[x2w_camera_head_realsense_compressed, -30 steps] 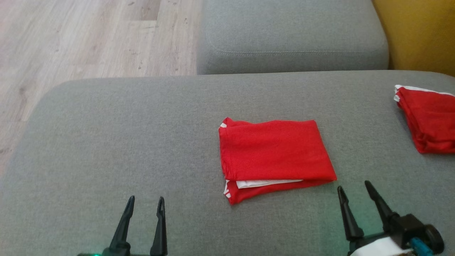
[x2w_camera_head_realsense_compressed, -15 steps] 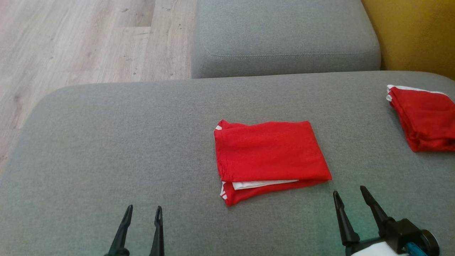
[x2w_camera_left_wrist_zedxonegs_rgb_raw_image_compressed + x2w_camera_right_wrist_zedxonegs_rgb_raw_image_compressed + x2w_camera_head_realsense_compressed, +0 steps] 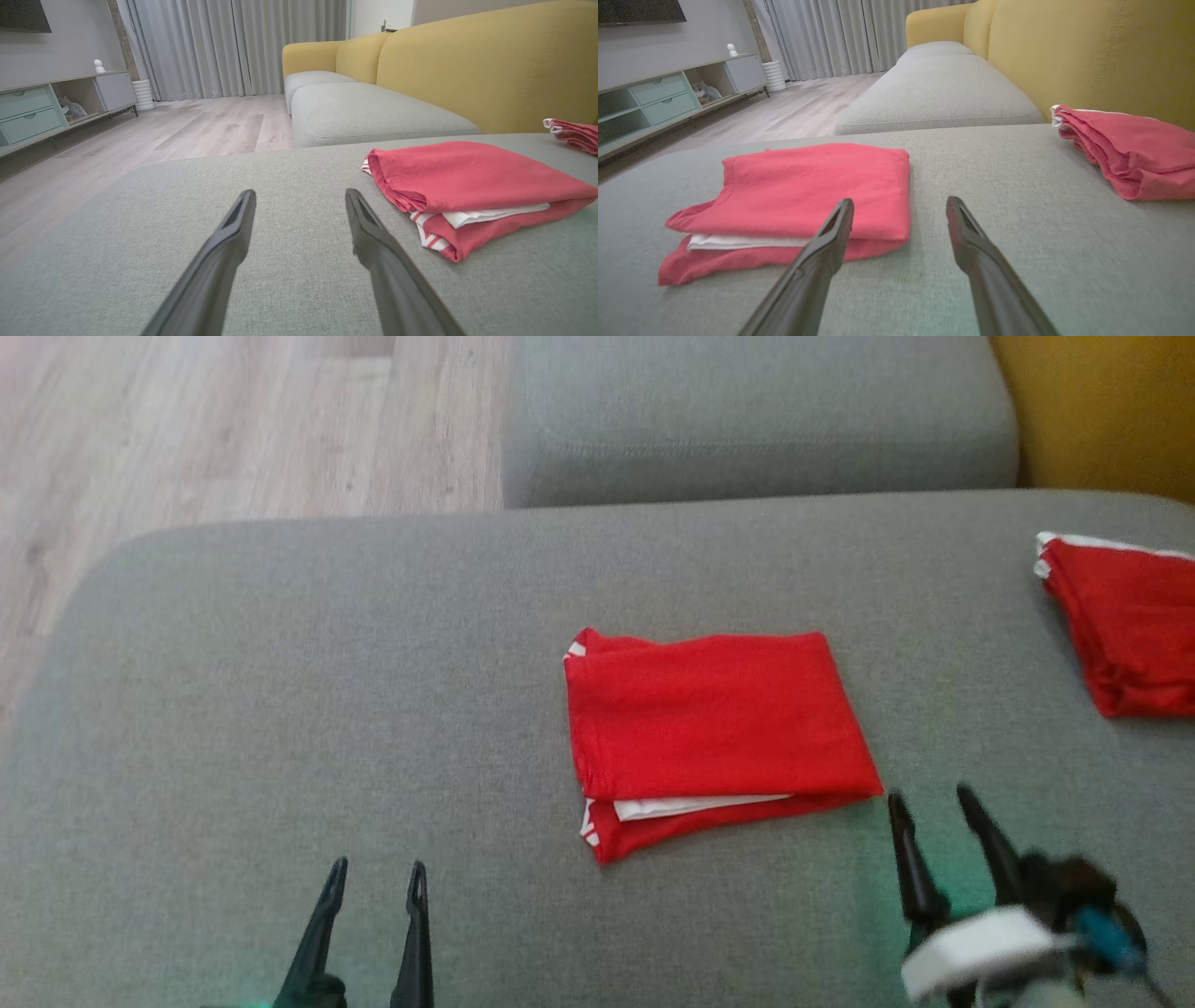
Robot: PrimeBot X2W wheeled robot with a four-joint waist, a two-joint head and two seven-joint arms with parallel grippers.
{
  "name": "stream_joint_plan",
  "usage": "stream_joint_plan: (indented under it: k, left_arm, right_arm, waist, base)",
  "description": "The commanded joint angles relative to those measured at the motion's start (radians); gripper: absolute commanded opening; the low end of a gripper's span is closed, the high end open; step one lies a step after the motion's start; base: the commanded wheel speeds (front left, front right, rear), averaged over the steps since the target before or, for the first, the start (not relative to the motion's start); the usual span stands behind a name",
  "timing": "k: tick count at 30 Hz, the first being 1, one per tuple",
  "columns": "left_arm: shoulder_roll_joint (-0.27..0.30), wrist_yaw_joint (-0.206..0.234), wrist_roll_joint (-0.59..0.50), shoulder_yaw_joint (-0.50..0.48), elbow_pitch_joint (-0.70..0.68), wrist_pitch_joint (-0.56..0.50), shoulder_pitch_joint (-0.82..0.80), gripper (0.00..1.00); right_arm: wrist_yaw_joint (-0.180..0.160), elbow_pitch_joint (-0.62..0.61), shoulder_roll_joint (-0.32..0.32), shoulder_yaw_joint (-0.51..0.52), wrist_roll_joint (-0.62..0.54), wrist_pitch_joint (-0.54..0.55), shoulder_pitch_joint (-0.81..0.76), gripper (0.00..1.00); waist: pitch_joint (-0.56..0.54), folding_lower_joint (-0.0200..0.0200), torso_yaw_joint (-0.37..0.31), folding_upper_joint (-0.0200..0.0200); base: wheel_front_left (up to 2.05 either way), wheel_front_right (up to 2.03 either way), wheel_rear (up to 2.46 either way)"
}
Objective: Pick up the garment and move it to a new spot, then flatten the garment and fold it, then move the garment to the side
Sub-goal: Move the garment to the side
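A red garment (image 3: 714, 728) lies folded into a rectangle on the grey sofa cushion (image 3: 280, 691), a white layer peeking from its near edge. It also lies right of centre in the left wrist view (image 3: 467, 182) and left of centre in the right wrist view (image 3: 808, 186). My right gripper (image 3: 929, 793) is open just off the garment's near right corner, its fingers (image 3: 831, 233) empty above the cushion. My left gripper (image 3: 375, 870) is open too, well to the garment's left, and its fingers (image 3: 369, 228) hold nothing.
A second folded red garment (image 3: 1125, 616) rests at the cushion's far right edge. Beyond lies another grey cushion (image 3: 756, 420), then the yellow backrest (image 3: 1102, 411). Wooden floor (image 3: 187, 429) drops away to the left. A TV cabinet (image 3: 42, 107) stands across the room.
The head camera has shifted, so the whole picture slid slightly. My right gripper has crept a little up toward the garment's near right corner. The left gripper holds its place.
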State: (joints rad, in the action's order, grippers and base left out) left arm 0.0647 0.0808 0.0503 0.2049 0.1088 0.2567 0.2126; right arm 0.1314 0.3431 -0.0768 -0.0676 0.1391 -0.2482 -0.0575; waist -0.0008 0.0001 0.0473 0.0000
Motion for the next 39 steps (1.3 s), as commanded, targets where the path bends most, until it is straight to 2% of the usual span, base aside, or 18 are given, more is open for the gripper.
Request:
stream_joint_plan:
  k: [1,8,15,16,17,18,19,27,33,39]
  left_arm:
    - [-0.012,0.009,-0.009,-0.023,-0.041,0.005,-0.057,1.00]
    - [-0.013,0.022,-0.007,0.007,-0.061,0.005,-0.114,1.00]
    - [-0.014,0.030,0.005,0.040,-0.056,0.005,-0.173,1.00]
    - [-0.014,0.032,0.008,0.043,-0.056,0.005,-0.180,1.00]
    - [-0.014,0.035,0.011,0.045,-0.056,0.005,-0.187,1.00]
    - [-0.014,0.039,0.013,0.047,-0.056,0.005,-0.193,1.00]
    - [-0.014,0.042,0.016,0.047,-0.057,0.005,-0.197,1.00]
    - [-0.014,0.055,0.017,0.034,-0.083,0.005,-0.220,1.00]
    - [-0.014,0.043,0.004,0.025,-0.124,0.005,-0.268,1.00]
    - [-0.009,0.024,-0.015,0.023,-0.140,0.005,-0.318,1.00]
  right_arm:
    - [-0.001,0.009,-0.025,-0.018,0.022,-0.007,0.091,1.00]
    - [-0.001,0.146,-0.074,-0.077,0.189,0.190,0.333,1.00]
    - [-0.001,0.288,-0.130,-0.135,0.256,0.361,0.475,1.00]
    - [-0.001,0.303,-0.133,-0.145,0.260,0.379,0.481,0.85]
    - [-0.001,0.313,-0.134,-0.155,0.267,0.394,0.484,0.56]
    - [-0.001,0.315,-0.134,-0.164,0.281,0.401,0.486,0.22]
    - [-0.001,0.310,-0.135,-0.173,0.295,0.401,0.487,0.00]
    - [-0.001,0.215,-0.210,-0.200,0.293,0.353,0.522,0.00]
    - [-0.001,0.099,-0.330,-0.167,0.254,0.373,0.605,0.00]
    - [-0.001,-0.039,-0.458,-0.076,0.222,0.447,0.649,0.00]
  waist:
    - [0.027,-0.0001,0.006,0.0000]
    - [0.120,-0.0001,0.029,0.0000]
    - [0.197,-0.0001,0.060,0.0000]
    - [0.205,-0.0001,0.063,0.0000]
    - [0.214,-0.0001,0.066,0.0000]
    - [0.221,-0.0001,0.067,0.0000]
    - [0.228,-0.0001,0.067,0.0000]
    - [0.286,-0.0001,0.008,0.0000]
    - [0.367,-0.0001,-0.062,0.0000]
    - [0.447,-0.0001,-0.113,0.0000]
  base:
    - [0.00,0.00,0.00]
    - [0.00,0.00,0.00]
    - [0.00,0.00,0.00]
    - [0.00,0.00,0.00]
    - [0.00,0.00,0.00]
    - [0.00,0.00,0.00]
    - [0.00,0.00,0.00]
    - [0.00,0.00,0.00]
    - [0.00,0.00,0.00]
    - [0.00,0.00,0.00]
